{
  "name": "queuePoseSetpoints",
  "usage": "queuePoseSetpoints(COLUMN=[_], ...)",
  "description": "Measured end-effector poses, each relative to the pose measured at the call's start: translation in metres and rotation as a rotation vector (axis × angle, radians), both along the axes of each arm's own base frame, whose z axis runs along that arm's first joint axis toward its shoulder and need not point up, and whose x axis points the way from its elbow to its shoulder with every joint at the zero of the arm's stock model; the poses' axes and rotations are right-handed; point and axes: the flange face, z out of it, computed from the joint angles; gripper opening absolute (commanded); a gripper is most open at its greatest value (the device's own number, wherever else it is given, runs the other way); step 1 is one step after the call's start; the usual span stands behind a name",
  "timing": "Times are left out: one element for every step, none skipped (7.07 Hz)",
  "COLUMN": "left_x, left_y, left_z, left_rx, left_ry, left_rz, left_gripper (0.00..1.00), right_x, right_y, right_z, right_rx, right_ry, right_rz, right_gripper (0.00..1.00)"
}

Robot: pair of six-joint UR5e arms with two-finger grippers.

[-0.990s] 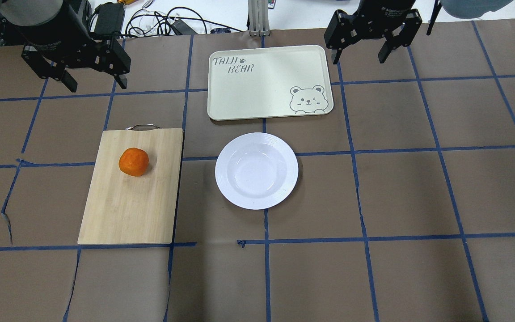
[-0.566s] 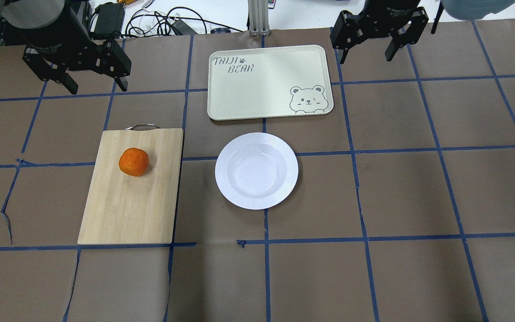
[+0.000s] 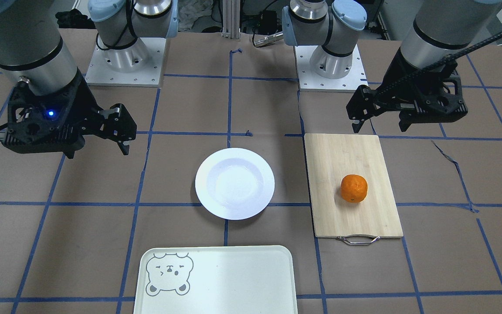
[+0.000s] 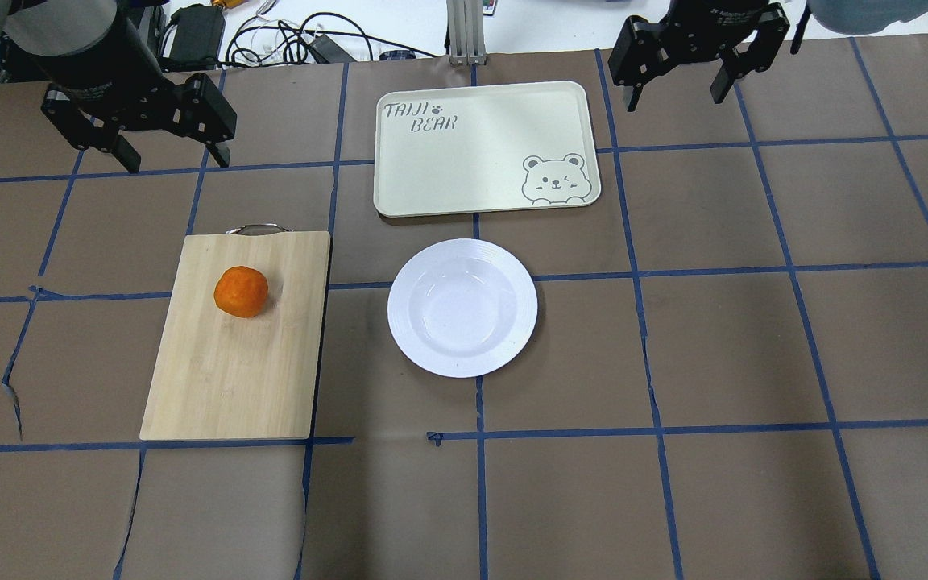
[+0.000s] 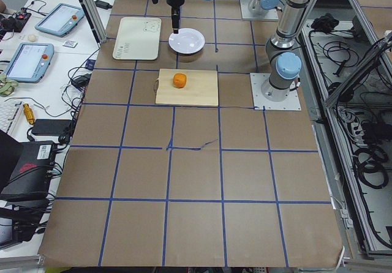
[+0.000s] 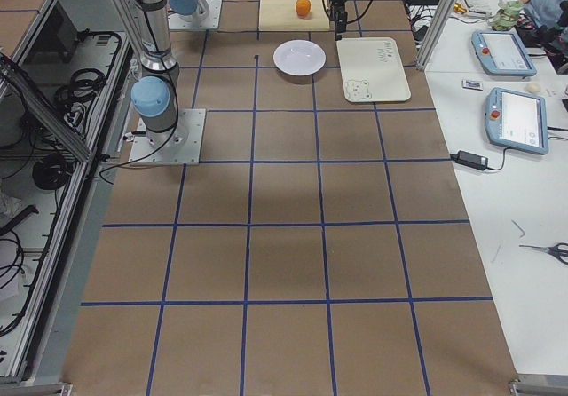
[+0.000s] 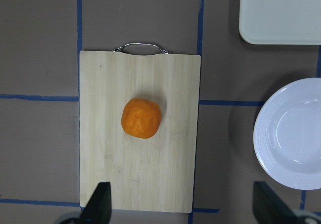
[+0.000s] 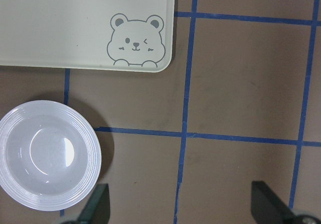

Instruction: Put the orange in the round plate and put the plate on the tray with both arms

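Observation:
The orange [image 4: 241, 292] [image 3: 354, 188] [image 7: 141, 118] rests on a bamboo cutting board [image 4: 230, 379]. To its right the round white plate [image 4: 462, 308] [image 3: 235, 183] [image 8: 47, 153] lies empty on the table. The pale tray [image 4: 480, 153] [image 3: 233, 279] [image 8: 60, 28] with the bear face lies just beyond the plate. My left gripper [image 4: 174, 159] [image 3: 379, 127] [image 7: 183, 209] hangs open high above the table, over the board. My right gripper [image 4: 677, 98] [image 3: 97, 152] [image 8: 181, 206] hangs open and empty beside the tray's right corner.
The board's metal handle [image 4: 258, 229] points toward the far edge. Cables and a power brick [image 4: 198, 32] lie on the white bench past the table. Brown paper with blue tape lines covers the tabletop, torn at the left [image 4: 17, 387].
In the overhead view the right gripper has drifted rightward and toward the far edge. The left gripper has stayed almost still. Orange, plate and tray have not moved.

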Motion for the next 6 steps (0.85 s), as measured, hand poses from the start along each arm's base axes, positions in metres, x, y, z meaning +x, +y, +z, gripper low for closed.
queuePoseSetpoints(left_x=[0.000,0.001,0.003,0.006,0.014,0.023], left_y=[0.000,0.000,-0.001,-0.004,-0.009,-0.011], left_z=[0.000,-0.002,-0.006,-0.013,-0.028,-0.053], left_rx=[0.000,0.007,0.017,0.029,0.056,0.095], left_ry=[0.000,0.000,-0.001,-0.003,-0.006,-0.006], left_rz=[0.000,0.002,0.004,0.009,0.020,0.035], left_gripper=[1.00,1.00,1.00,1.00,1.00,1.00], right_x=[-0.001,-0.002,-0.002,-0.003,-0.003,-0.003], right_y=[0.000,0.000,0.000,0.000,0.000,0.000], right_z=[0.000,-0.001,-0.002,-0.003,-0.003,-0.003], right_rx=[0.001,0.002,0.005,0.006,0.007,0.008], right_ry=[0.005,0.007,0.008,0.008,0.008,0.008], right_rz=[0.008,0.010,0.010,0.010,0.009,0.008], right_gripper=[1.00,1.00,1.00,1.00,1.00,1.00])
